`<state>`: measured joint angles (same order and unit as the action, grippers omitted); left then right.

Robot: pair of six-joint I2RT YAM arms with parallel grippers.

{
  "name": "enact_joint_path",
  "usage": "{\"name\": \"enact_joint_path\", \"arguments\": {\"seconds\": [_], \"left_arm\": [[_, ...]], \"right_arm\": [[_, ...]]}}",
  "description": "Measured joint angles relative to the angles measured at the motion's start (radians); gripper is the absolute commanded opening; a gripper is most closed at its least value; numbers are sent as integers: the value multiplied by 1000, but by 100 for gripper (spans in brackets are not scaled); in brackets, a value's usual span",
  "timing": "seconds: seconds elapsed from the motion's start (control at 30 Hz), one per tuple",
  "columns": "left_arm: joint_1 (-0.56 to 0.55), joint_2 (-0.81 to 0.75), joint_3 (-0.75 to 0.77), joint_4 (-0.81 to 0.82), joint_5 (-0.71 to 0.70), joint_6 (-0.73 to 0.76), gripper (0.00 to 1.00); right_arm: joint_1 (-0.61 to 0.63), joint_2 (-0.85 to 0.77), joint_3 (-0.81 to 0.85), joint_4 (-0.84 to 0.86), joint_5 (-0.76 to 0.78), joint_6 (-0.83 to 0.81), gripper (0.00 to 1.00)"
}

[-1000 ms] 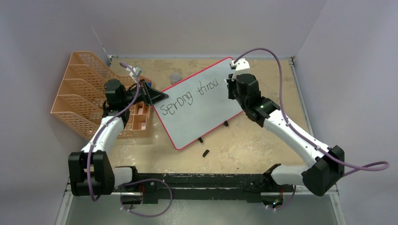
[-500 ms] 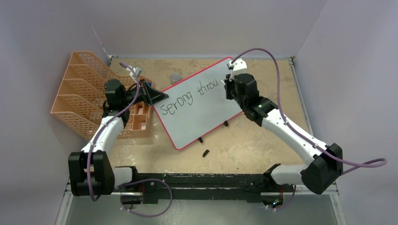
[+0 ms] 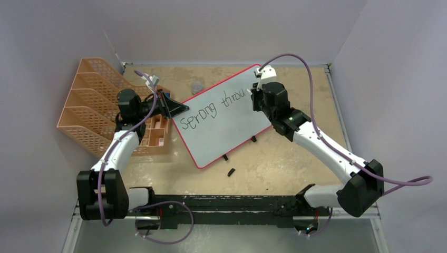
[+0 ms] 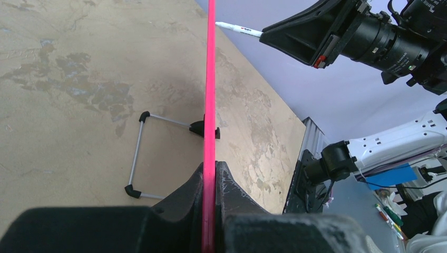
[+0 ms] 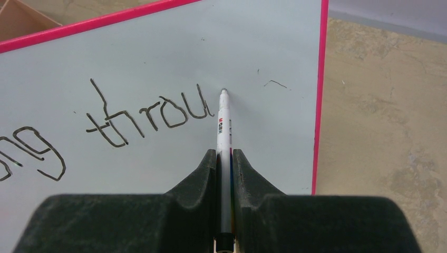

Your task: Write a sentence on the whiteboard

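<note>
Marker (image 5: 225, 137) tip, seemingly touching the whiteboard (image 5: 158, 47), just beyond the sentence (image 5: 153, 113)

The left arm (image 3: 120, 149) and the right arm (image 3: 322, 147) share one build: glossy white link shells joined by chunky black joint housings, with a large black block at each shoulder. A black rail (image 3: 232, 203) ties the two bases together along the near edge of the desk (image 3: 284, 163). A thin purple cable (image 3: 295, 56) arcs off the right arm, and a matching purple cable (image 3: 154, 108) trails down the left arm and curls under its base. A small white camera block (image 3: 266, 73) caps the right wrist. The left gripper (image 4: 210, 182) and right gripper (image 5: 225, 158) are matte black, with rough-textured, wedge-shaped jaws and sloping shoulders.
</note>
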<state>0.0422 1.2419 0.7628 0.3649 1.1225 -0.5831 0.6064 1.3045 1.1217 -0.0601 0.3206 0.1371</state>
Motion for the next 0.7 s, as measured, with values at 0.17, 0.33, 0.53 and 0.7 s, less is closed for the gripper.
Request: {"name": "enact_joint_path", "arguments": {"seconds": [0.17, 0.33, 0.53, 0.7], "left_arm": [[0, 2, 0, 0, 0, 0, 0], [0, 2, 1, 0, 0, 0, 0], [0, 4, 2, 0, 0, 0, 0], [0, 5, 2, 0, 0, 0, 0]], "right_arm": [[0, 0, 0, 5, -10, 0, 0], [-1, 0, 0, 8, -27, -1, 0], [-1, 0, 0, 9, -50, -1, 0], [-1, -1, 0, 5, -56, -1, 0]]}}
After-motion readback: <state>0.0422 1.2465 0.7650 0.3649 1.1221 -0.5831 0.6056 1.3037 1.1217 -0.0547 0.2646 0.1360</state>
